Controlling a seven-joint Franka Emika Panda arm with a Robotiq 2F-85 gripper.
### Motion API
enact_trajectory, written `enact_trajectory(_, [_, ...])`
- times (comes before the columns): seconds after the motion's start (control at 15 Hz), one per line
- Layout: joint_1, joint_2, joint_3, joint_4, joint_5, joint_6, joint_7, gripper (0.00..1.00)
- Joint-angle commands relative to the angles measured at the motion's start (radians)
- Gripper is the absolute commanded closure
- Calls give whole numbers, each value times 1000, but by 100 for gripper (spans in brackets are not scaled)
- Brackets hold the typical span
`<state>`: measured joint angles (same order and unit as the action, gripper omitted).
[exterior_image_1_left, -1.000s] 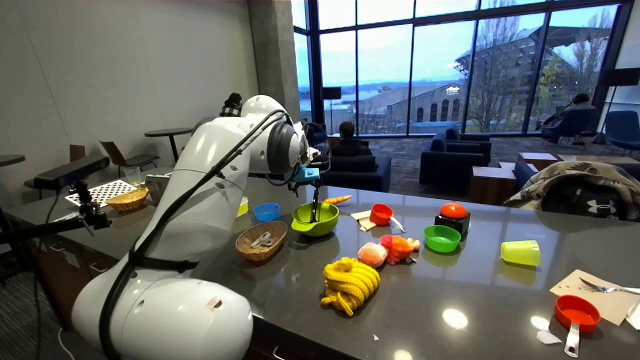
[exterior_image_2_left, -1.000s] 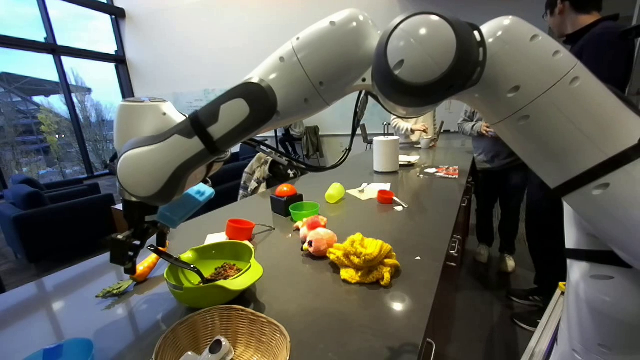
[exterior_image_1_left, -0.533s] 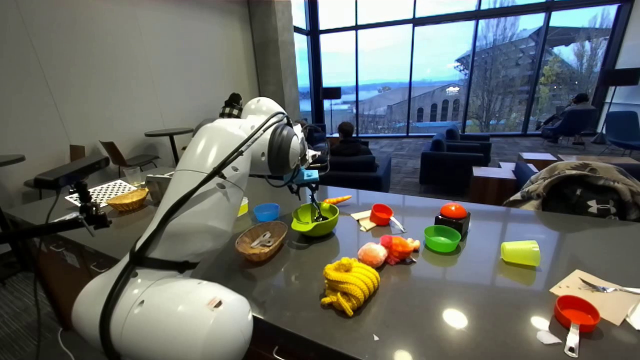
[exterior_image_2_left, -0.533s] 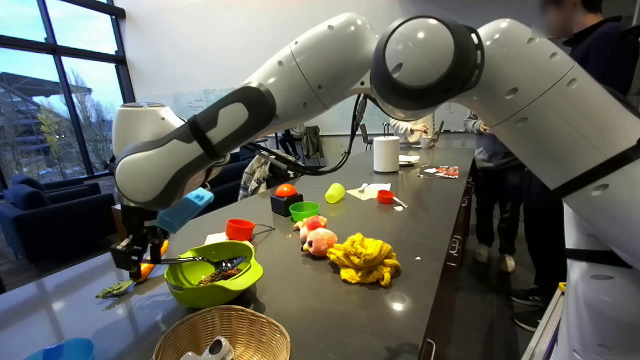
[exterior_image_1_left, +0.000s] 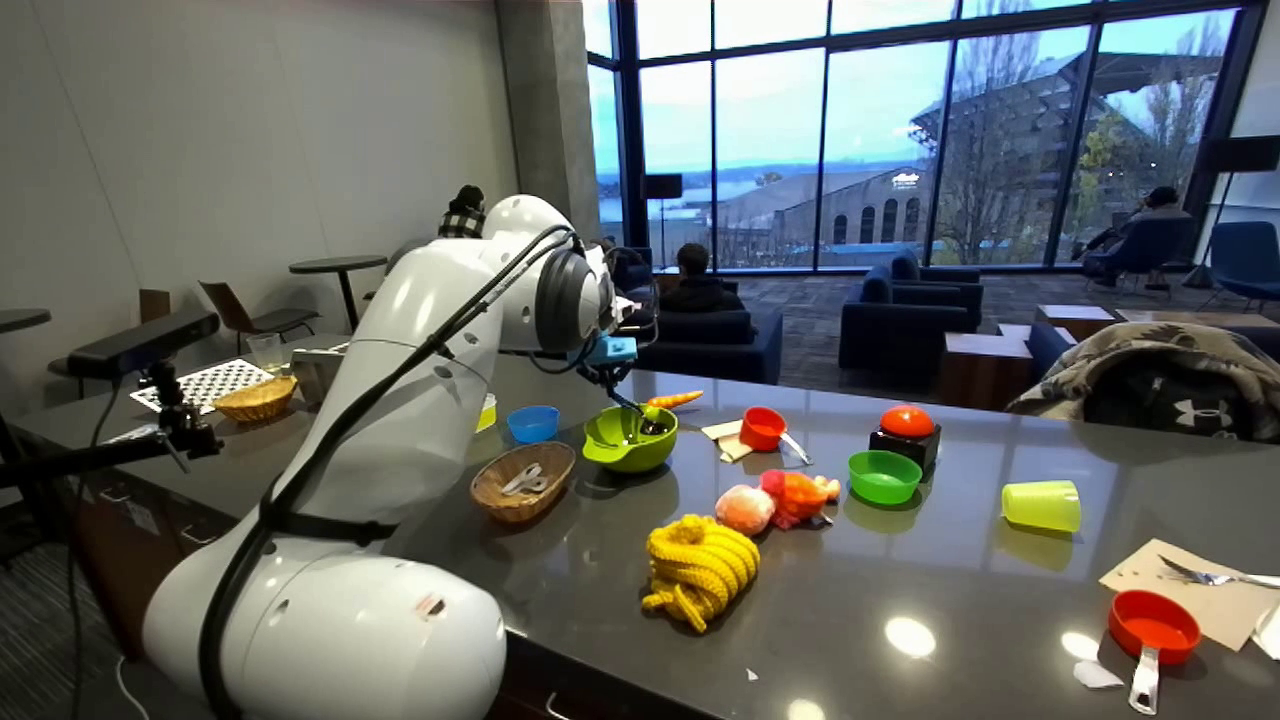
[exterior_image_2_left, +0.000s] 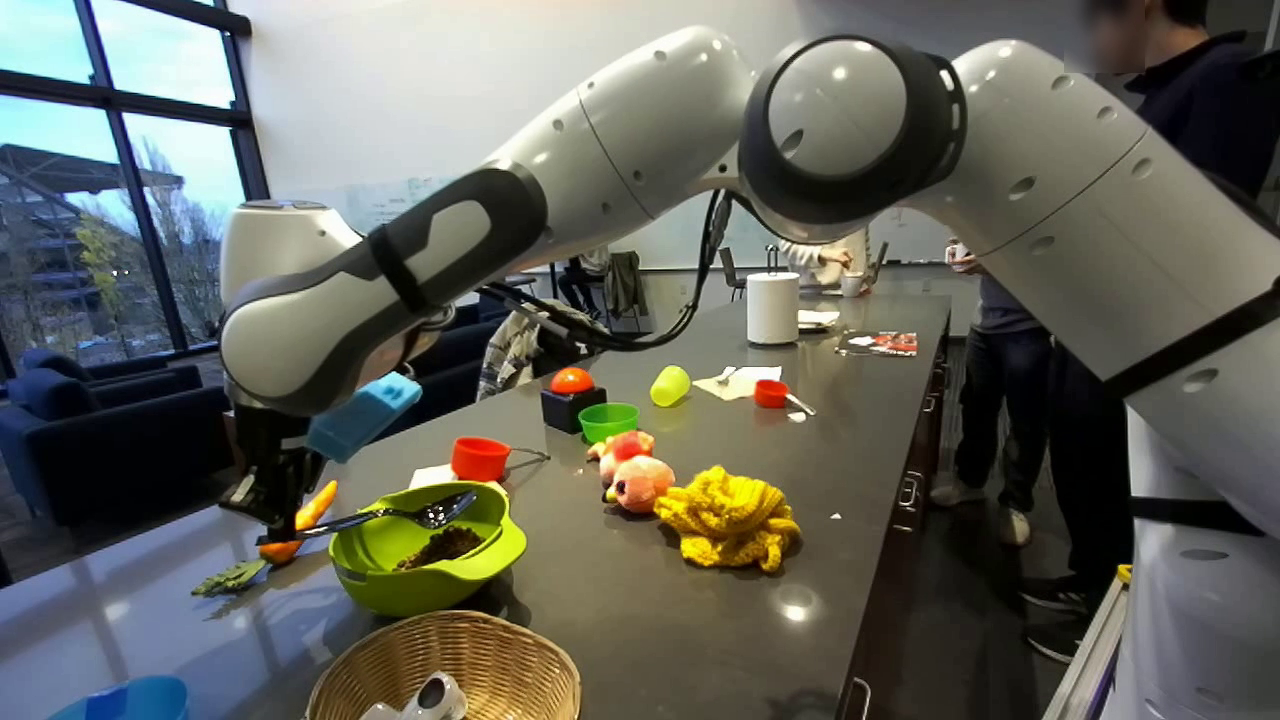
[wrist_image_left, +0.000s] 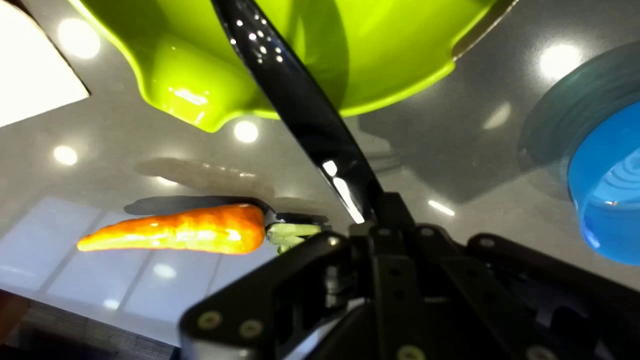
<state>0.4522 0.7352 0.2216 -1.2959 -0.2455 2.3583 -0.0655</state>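
My gripper (wrist_image_left: 377, 217) is shut on the handle end of a long black spoon (wrist_image_left: 305, 110). In an exterior view the spoon's head (exterior_image_2_left: 445, 511) lies over the inside of a lime-green bowl (exterior_image_2_left: 400, 592), tilted slightly upward, above brown crumbly contents (exterior_image_2_left: 440, 548). Whether the head touches the bowl's wall cannot be told. The gripper stands outside the bowl's rim, low over the counter. Close beside it on the counter rests an orange carrot (wrist_image_left: 200, 230) with green leaves (exterior_image_2_left: 230, 577). My fingertips partly hide the handle's end.
A wicker basket (exterior_image_2_left: 520, 650) with pale items and a blue cup (wrist_image_left: 610, 190) stand near the bowl. Beyond are a red measuring cup (exterior_image_2_left: 478, 460), a plush toy (exterior_image_2_left: 640, 484), yellow knitting (exterior_image_2_left: 730, 520), a green cup (exterior_image_2_left: 608, 421) and a black button box (exterior_image_2_left: 570, 408).
My jaws have closed on the spoon's handle. The spoon, which leaned up against the rim, has swung flatter, its head lifting off the brown contents. The gripper has sunk and tilted slightly.
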Motion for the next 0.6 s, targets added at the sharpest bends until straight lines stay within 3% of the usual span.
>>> enact_trajectory(0.0, [-13, 10, 19, 30, 20, -15, -30, 100])
enact_trajectory(0.47, [-17, 12, 27, 43, 19, -13, -26, 100])
enact_trajectory(0.53, [-19, 13, 28, 43, 21, -14, -28, 74])
